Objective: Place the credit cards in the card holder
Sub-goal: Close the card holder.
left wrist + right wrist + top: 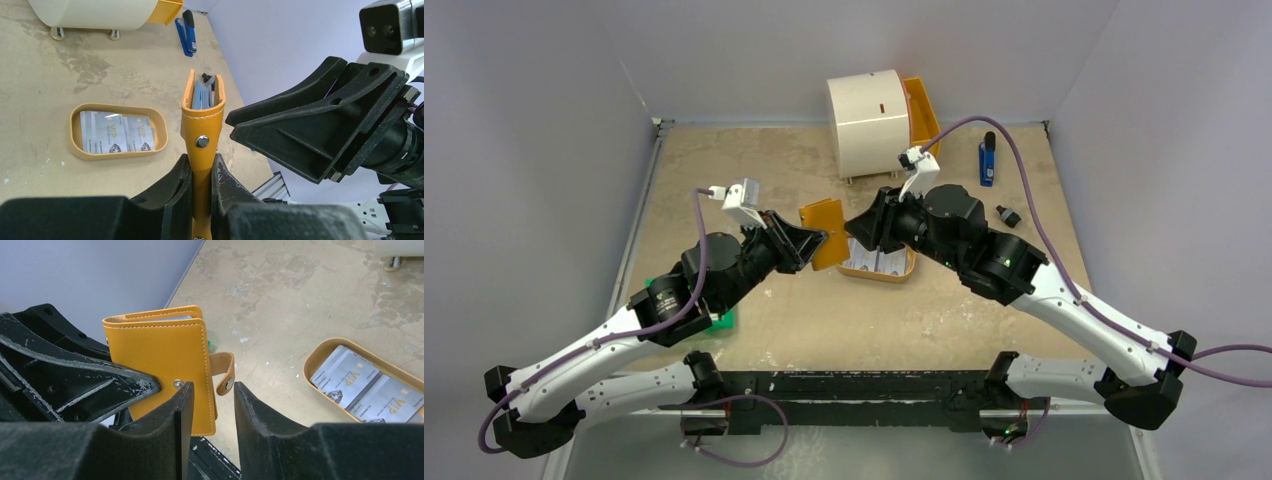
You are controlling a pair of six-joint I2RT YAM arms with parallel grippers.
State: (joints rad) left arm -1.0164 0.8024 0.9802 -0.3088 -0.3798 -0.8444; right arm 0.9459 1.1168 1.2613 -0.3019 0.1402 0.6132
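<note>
The card holder (202,125), an orange-tan leather wallet, stands on edge in the air with my left gripper (201,162) shut on its lower end. Its top gapes slightly and grey-blue pockets show inside. In the right wrist view its snap strap (225,372) hangs loose off the side, just in front of the gap of my right gripper (212,390), whose jaws are open; the left finger overlaps the holder's (160,350) cover. Two credit cards (117,131), pale with grey print, lie flat side by side in an oval tan tray (75,145) on the table.
A white rounded box (869,120) with an orange bin at its right side stands at the back. A blue tool (987,160) and a small black part (1008,215) lie at the back right. A green object (722,320) lies under my left arm.
</note>
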